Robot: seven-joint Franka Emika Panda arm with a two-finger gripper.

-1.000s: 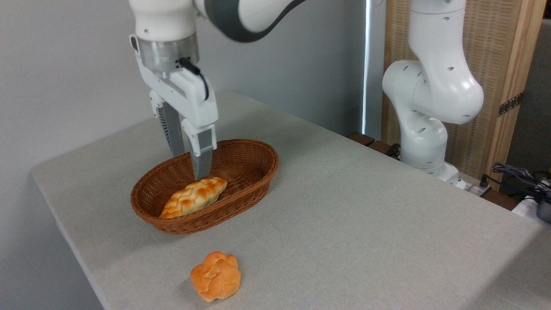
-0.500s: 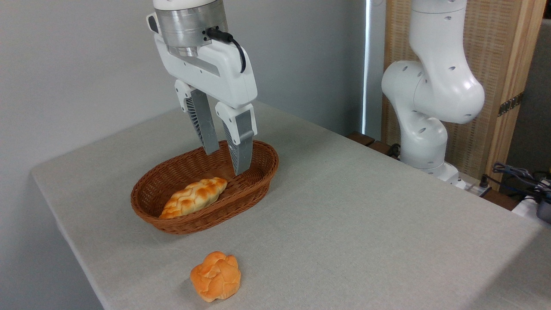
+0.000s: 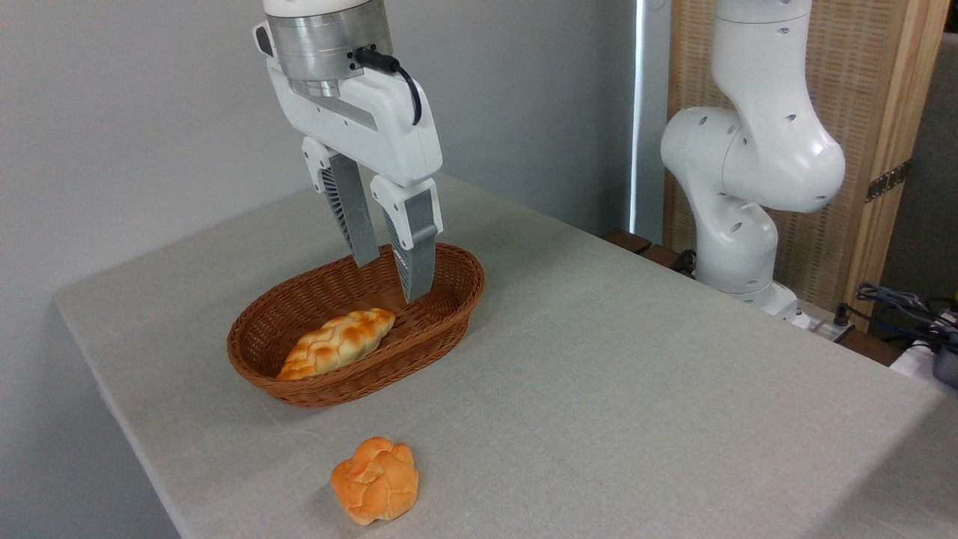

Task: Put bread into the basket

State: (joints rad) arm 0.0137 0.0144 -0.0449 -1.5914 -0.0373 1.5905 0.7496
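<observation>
The braided bread lies inside the reddish-brown wicker basket, toward its near-left end, resting against the wall. My gripper hangs above the basket's far-right half, clear of the loaf. It is open, with nothing between its two grey fingers.
A small round orange knotted bun sits on the grey tablecloth in front of the basket. The arm's white base stands at the table's far right edge, with cables beside it. A wall runs behind the table.
My gripper has risen up and to the right, away from the loaf. The bread stays in the basket. Over the last half second it barely moved.
</observation>
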